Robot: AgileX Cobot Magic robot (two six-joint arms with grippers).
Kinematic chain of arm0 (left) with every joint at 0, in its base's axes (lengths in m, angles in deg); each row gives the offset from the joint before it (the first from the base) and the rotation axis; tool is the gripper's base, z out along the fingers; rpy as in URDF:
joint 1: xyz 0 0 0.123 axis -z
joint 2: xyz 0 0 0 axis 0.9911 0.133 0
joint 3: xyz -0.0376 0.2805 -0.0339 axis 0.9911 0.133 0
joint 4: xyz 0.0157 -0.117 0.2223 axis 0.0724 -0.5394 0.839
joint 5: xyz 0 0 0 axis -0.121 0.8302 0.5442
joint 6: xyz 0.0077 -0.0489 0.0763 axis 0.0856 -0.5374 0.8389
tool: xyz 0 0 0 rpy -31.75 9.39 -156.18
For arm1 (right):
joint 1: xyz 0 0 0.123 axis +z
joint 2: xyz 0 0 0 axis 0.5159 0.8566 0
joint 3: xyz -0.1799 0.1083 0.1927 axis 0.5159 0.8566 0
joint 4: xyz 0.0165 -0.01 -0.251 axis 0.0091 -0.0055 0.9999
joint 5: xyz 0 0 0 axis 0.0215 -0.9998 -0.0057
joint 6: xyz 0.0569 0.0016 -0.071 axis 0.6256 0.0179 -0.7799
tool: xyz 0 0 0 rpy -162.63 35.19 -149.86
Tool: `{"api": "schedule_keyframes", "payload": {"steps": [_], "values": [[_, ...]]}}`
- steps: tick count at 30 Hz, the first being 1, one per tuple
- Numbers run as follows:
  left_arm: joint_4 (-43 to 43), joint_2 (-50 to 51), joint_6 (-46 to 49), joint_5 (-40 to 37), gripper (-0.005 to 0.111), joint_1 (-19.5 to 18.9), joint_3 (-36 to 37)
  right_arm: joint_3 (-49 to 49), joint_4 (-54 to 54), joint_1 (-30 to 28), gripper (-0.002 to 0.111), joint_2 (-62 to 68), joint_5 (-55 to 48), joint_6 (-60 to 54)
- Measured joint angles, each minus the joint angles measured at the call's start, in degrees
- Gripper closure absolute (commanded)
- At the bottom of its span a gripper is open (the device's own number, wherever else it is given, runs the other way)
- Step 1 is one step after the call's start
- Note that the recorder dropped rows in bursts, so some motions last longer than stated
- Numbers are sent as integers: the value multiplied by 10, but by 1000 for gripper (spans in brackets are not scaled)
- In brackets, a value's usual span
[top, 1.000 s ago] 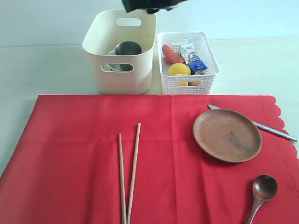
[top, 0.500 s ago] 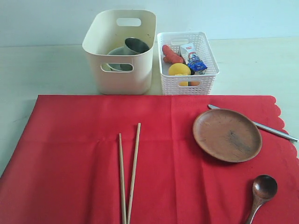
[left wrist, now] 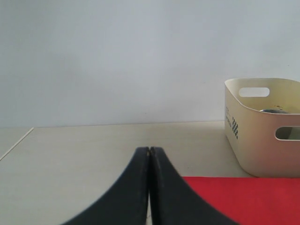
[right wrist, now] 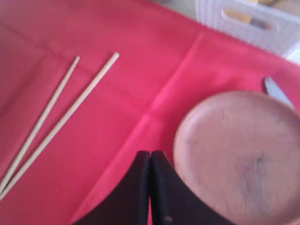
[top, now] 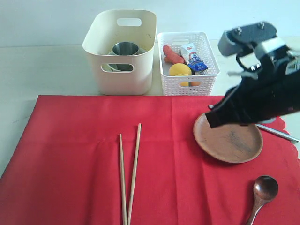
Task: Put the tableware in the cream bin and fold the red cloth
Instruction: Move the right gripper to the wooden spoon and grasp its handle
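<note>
The red cloth (top: 84,154) lies flat across the lower two thirds of the exterior view. Its scalloped edge is at the right border, and its far straight edge runs just in front of both containers. Its left third is bare, the widest open room.

The cream bin (top: 121,75) stands off the cloth at upper centre-left. The white lattice basket (top: 187,82) sits just beside its right wall.

The right gripper (right wrist: 150,154) reaches in from the right edge, jaws pressed together on nothing, over the left rim of the round brown plate (top: 232,143). The plate sits right of centre on the cloth.

The chopsticks (top: 130,178) lie at lower centre, with bare cloth on both sides. The knife (top: 280,134) pokes out behind the plate toward the right edge. The spoon (top: 264,188) is in the lower right corner. The steel cup (top: 125,48) is inside the bin.

The left gripper (left wrist: 149,151), seen only in its wrist view, is empty with its jaws together.
</note>
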Motion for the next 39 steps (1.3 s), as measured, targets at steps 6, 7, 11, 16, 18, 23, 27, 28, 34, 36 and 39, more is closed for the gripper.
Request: {"api": "schedule_keyframes", "payload": {"steps": [6, 7, 11, 16, 18, 23, 27, 28, 34, 36, 39], "values": [[0, 0, 0, 0, 104, 0, 0, 107, -15, 0, 108, -80, 23, 17], [0, 0, 0, 0, 104, 0, 0, 126, -16, 0, 108, -99, 26, 26], [0, 0, 0, 0, 104, 0, 0, 190, -12, 0, 96, -161, 28, 80], [0, 0, 0, 0, 104, 0, 0, 207, -5, 0, 65, -179, 39, 108], [0, 0, 0, 0, 104, 0, 0, 207, -2, 0, 55, -170, 40, 110], [0, 0, 0, 0, 104, 0, 0, 183, -83, 0, 49, -137, -12, -2], [0, 0, 0, 0, 104, 0, 0, 106, -107, 0, 50, -129, -137, -64], [0, 0, 0, 0, 104, 0, 0, 85, -94, 0, 50, -128, -165, -61], [0, 0, 0, 0, 104, 0, 0, 2, 56, 1, 50, -111, -309, -31], [0, 0, 0, 0, 104, 0, 0, -5, 74, 21, 50, -100, -321, -57], [0, 0, 0, 0, 104, 0, 0, -9, 104, 89, 50, -76, -328, -96]]}}
